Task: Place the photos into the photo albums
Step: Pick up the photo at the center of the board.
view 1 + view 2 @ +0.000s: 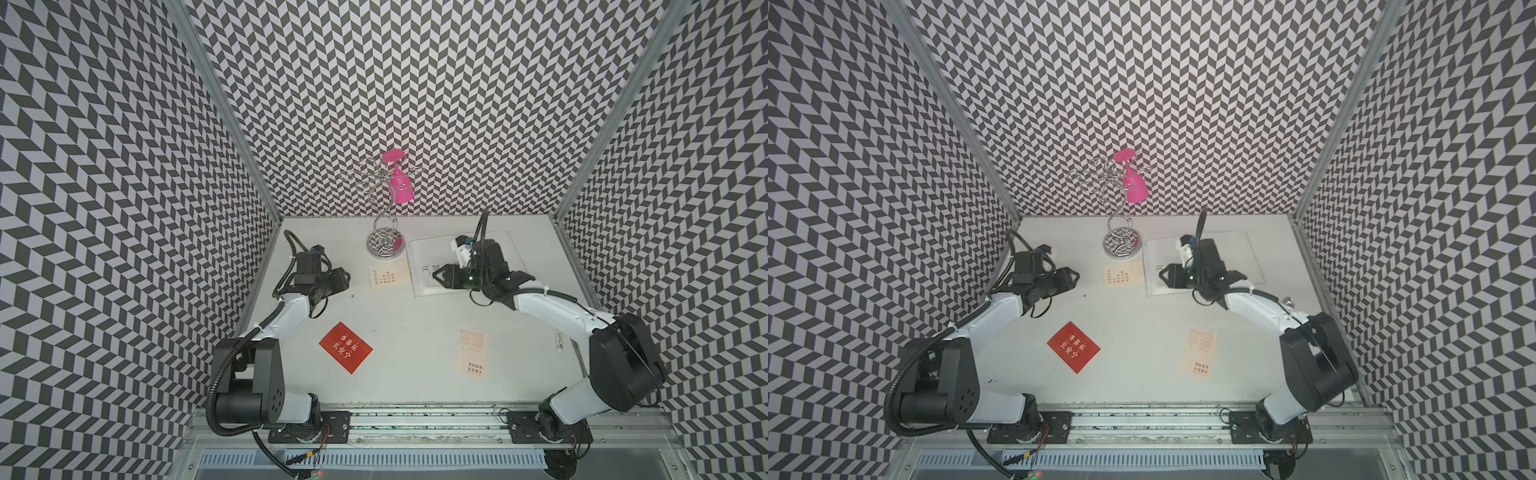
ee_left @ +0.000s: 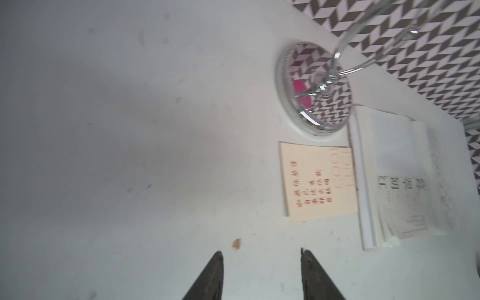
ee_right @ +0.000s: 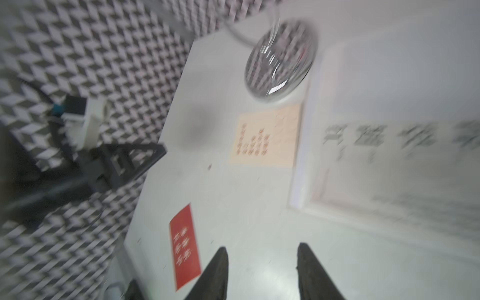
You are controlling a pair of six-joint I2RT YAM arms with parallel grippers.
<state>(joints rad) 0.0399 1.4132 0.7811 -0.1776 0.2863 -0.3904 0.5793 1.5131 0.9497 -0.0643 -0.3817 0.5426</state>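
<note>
Left gripper point(image 2: 259, 253) and right gripper point(image 3: 262, 246): jaws apart, empty. The cream card point(image 1: 390, 273) lies just beside the album point(image 1: 424, 257). We should approach the card low, from its free edge, clear of the stand point(image 1: 385, 245).

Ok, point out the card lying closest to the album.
The cream card, right beside the album and chrome stand; the red card and peach card lie far off.
</note>
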